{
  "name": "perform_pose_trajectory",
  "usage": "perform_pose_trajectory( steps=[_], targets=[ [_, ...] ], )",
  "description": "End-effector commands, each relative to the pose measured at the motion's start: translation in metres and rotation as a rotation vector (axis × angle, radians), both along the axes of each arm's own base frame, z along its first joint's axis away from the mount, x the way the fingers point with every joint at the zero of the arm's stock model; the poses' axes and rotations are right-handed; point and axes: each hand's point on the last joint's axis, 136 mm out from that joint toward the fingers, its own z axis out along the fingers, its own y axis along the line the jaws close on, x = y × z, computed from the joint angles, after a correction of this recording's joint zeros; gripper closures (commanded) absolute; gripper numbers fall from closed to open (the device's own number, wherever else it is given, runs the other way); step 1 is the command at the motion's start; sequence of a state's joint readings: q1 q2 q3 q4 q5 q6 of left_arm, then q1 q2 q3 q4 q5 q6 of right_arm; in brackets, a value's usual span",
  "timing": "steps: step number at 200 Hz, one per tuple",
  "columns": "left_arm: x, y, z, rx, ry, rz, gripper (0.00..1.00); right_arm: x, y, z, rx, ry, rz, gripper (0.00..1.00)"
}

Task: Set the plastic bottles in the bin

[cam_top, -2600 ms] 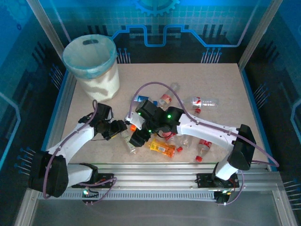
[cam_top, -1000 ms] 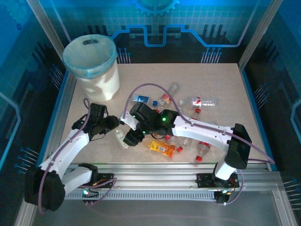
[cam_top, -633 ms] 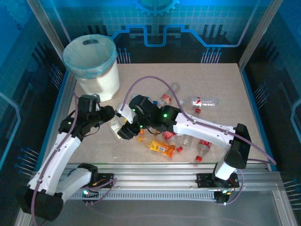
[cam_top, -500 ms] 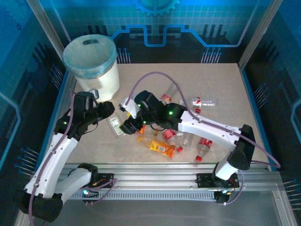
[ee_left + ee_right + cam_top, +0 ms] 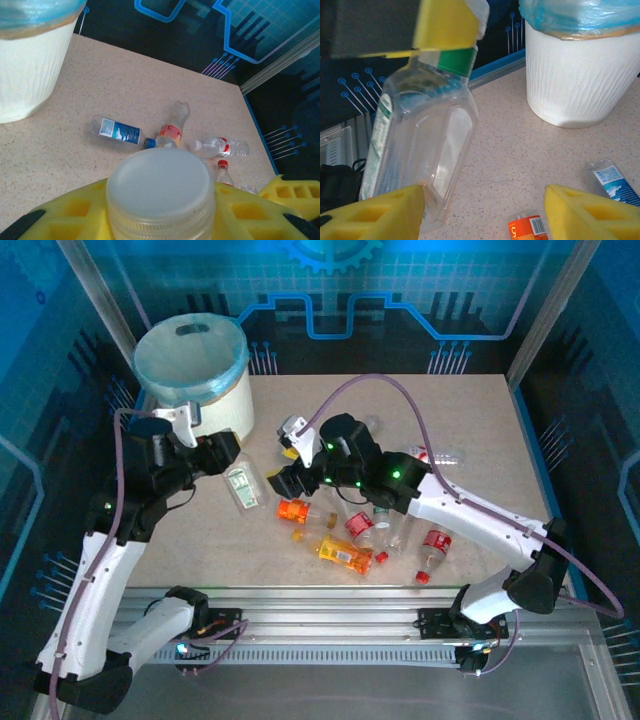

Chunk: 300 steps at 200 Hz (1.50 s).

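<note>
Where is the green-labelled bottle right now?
The bottle hangs from the left gripper by its capped end, left of centre in the top view, beside the bin.

— Entry one, surface?
— Speckled beige stone-look worktop, rectangular, with a thin blue edging strip down its side.
— Enclosure?
— Dark blue wall panels printed with pale blue circuit lines, at the rear and both sides. Slanted silver metal posts stand at the back corners.
— Near edge?
— Ribbed silver aluminium rails. The light is cool and blue-tinted.
</note>
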<state>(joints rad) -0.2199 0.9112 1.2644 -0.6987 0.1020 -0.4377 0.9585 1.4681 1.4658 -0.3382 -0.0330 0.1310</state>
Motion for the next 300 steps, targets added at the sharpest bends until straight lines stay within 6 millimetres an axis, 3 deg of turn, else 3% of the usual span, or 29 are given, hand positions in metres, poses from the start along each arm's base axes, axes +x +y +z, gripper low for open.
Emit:
perform_pose_trajectory(
  steps=[1, 61, 108, 142, 171, 190, 194, 200, 235, 276, 280, 300],
  targets=[
    [0.004, 0.0, 0.04, 0.038, -0.126, -0.017, 1.0, 0.013, -0.001, 0.03, 0.076, -0.039, -0.027, 0.35],
    [0.044, 0.03, 0.106, 0.201, -0.276, 0.157, 1.0, 0.058, 0.013, 0.042, 0.17, 0.008, -0.079, 0.35],
    [0.087, 0.04, 0.15, 0.264, -0.366, 0.251, 1.0, 0.089, 0.049, 0.071, 0.226, -0.024, -0.057, 0.34],
    [0.122, 0.076, 0.175, 0.361, -0.386, 0.418, 1.0, 0.119, 0.079, 0.083, 0.257, -0.035, -0.059, 0.25],
    [0.146, 0.101, 0.192, 0.428, -0.431, 0.519, 1.0, 0.147, 0.102, 0.079, 0.268, -0.028, -0.062, 0.24],
    [0.166, 0.115, 0.195, 0.438, -0.452, 0.567, 1.0, 0.161, 0.112, 0.077, 0.294, -0.02, -0.049, 0.25],
    [0.169, 0.118, 0.196, 0.436, -0.455, 0.574, 1.0, 0.161, 0.111, 0.084, 0.307, -0.029, -0.05, 0.25],
    [0.175, 0.121, 0.196, 0.439, -0.453, 0.581, 1.0, 0.166, 0.115, 0.075, 0.298, -0.024, -0.055, 0.25],
    [0.199, 0.14, 0.193, 0.499, -0.459, 0.624, 1.0, 0.177, 0.112, 0.078, 0.316, -0.046, -0.099, 0.29],
    [0.232, 0.147, 0.153, 0.601, -0.396, 0.578, 1.0, 0.172, 0.118, 0.057, 0.325, 0.071, -0.081, 0.31],
    [0.235, 0.147, 0.149, 0.61, -0.393, 0.571, 1.0, 0.165, 0.113, 0.071, 0.343, 0.065, -0.073, 0.32],
    [0.244, 0.15, 0.128, 0.645, -0.345, 0.546, 1.0, 0.155, 0.117, 0.07, 0.336, 0.082, -0.044, 0.34]
  ],
)
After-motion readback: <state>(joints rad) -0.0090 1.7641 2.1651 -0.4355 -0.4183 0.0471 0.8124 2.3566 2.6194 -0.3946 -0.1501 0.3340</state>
